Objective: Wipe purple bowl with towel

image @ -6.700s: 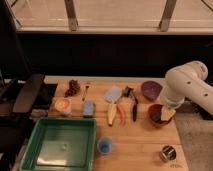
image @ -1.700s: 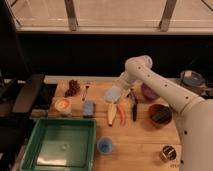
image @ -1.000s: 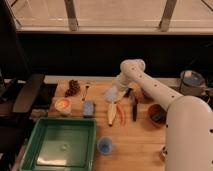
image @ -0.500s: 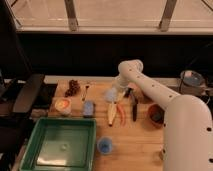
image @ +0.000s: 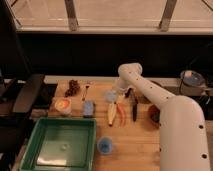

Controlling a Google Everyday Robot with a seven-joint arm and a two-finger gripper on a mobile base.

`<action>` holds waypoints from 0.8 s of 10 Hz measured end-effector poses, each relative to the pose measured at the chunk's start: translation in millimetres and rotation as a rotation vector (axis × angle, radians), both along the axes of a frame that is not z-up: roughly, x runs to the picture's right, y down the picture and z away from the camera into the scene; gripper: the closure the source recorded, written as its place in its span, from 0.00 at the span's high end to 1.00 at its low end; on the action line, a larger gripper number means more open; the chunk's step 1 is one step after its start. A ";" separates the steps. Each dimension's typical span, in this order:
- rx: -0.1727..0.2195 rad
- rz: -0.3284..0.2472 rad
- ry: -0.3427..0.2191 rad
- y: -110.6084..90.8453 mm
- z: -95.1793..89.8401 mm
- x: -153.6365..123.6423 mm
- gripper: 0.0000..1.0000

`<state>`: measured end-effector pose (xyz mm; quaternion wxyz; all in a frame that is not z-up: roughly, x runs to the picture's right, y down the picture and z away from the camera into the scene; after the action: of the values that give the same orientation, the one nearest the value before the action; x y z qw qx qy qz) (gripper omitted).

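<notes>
Gripper (image: 120,96) hangs low, apparently just beside towel (image: 110,95).

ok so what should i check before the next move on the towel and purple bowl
1. end effector at the towel: ok, down at its right edge.
2. towel secured: cannot tell.
3. purple bowl in view: not ok, mostly behind the arm.
4. route to the bowl: cannot tell, a dark utensil lies close by.
</notes>
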<state>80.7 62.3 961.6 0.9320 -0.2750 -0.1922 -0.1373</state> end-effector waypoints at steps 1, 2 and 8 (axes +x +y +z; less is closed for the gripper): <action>-0.009 0.005 -0.006 2.7 2.3 0.5 0.41; -0.015 0.008 -0.012 4.0 3.1 -0.5 0.33; 0.010 0.047 -0.002 -1.8 -2.0 -0.9 0.00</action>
<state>79.8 60.5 959.7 0.9360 -0.2657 -0.1989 -0.1168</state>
